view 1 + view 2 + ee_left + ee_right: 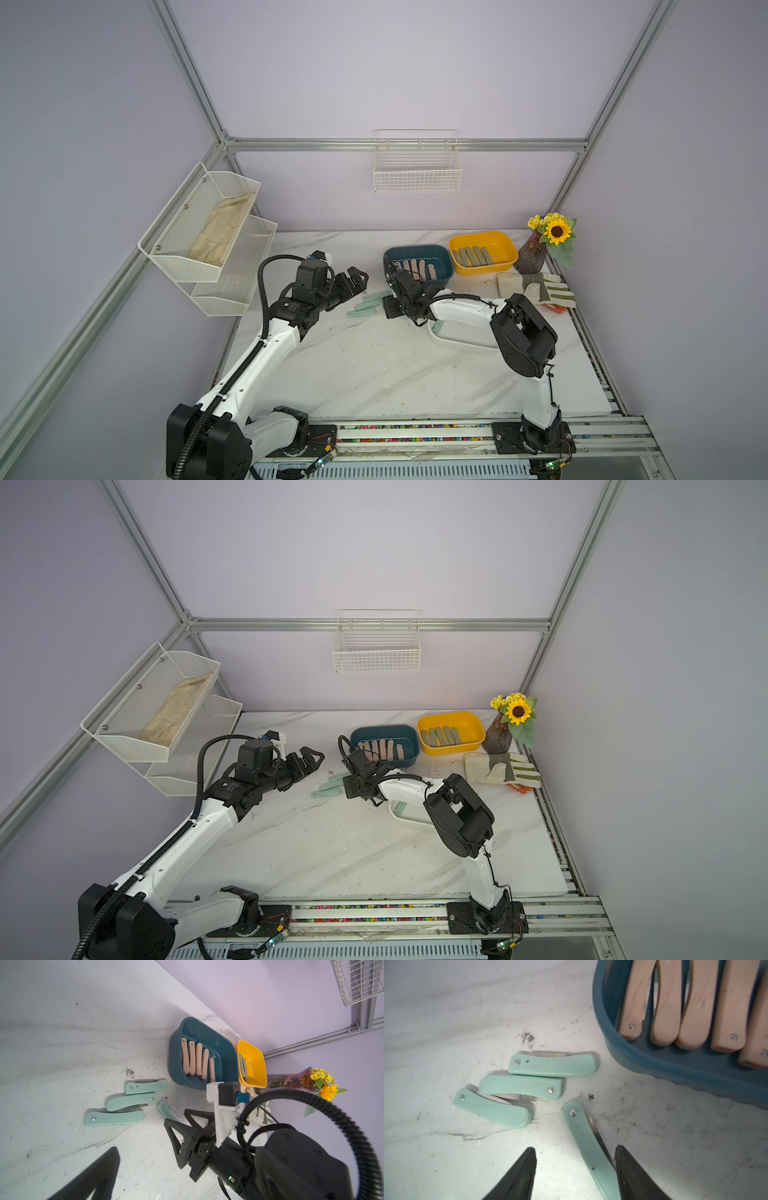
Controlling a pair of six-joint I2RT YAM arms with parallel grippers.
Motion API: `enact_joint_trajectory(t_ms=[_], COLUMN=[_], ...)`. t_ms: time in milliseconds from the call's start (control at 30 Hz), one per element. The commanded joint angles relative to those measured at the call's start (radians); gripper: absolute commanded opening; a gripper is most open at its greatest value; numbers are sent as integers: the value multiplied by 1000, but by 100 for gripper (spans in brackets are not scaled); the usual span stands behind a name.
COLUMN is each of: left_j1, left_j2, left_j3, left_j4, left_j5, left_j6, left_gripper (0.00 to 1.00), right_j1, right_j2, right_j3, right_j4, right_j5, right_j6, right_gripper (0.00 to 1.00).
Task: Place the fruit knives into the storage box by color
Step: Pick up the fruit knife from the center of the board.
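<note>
Four mint-green folded plastic fruit knives point(365, 306) lie on the white marbled counter point(374, 374), just beside the dark teal plastic tub point(654, 1064); three point(520, 1086) are bunched together, touching; the fourth knife point(589, 1147) lies a little apart, between the right jaws, which stand partly open with one finger close against its edge and no clamp on it; the left jaws gape wide and empty, near the bunch on its far side; six peach-pink knives point(666, 1012) lie side by side in the teal tub; olive grey-green knives point(471, 256) lie in the yellow plastic tub point(486, 268) beside it.
</note>
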Motion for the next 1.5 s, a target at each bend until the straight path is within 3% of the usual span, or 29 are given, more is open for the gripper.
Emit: enact_joint_trajectory(t_ms=[0,267,500,667,1267,1467], left_j1=[6,8,8,8,8,7], left_j2=[-6,-7,-4,4,23,21], left_j3=[-37,-37,-33,-32,-45,-49], left_j4=[2,6,9,13,30,35], left_j5=[25,32,36,43,56,58], left_j6=[14,8,2,-4,-15,-17], left_gripper=[100,100,100,100,100,100], right_j1=[3,4,42,55,95,112], right_j2=[23,77,53,47,164,107], right_j3=[33,45,3,-16,40,-17], right_j4=[-32,-47,-37,-26,-61,-70], right_j5=[27,14,-26,5,169,177], right_j6=[-20,-13,2,39,109,140], right_gripper=[64,63,47,42,43,43])
